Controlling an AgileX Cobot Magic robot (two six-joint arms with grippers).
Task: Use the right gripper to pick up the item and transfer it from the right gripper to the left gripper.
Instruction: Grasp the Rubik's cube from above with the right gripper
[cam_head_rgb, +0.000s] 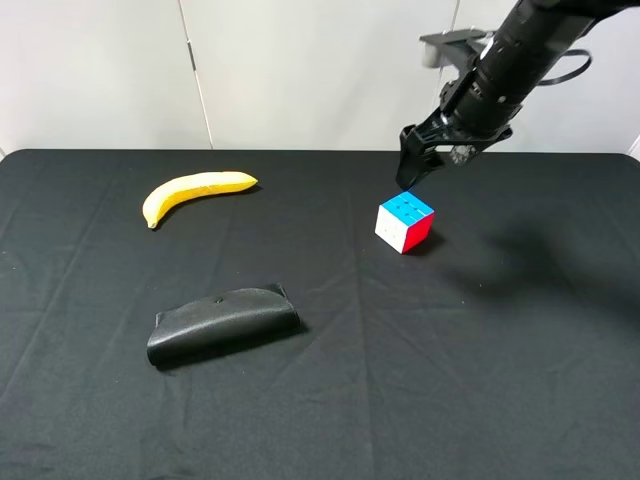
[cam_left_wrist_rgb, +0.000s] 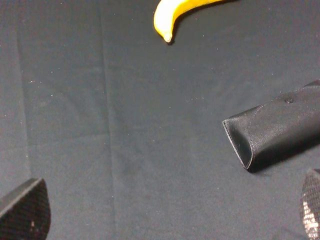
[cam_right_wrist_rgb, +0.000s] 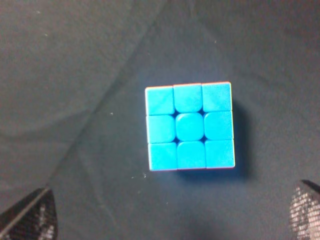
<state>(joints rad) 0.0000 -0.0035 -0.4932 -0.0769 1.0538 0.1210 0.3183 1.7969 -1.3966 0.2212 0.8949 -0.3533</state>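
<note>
Black cloth tabletop bears the puzzle cube right of centre, blue face up. Just beyond, above it, the right gripper hangs with fingers spread empty either side; the left gripper, also spread, is well apart.

Back left: banana; before it, pouch; right: cube beneath right tool.

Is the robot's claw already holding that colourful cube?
No, the cube rests on the black cloth while the right gripper hangs open above it, not touching.
</note>
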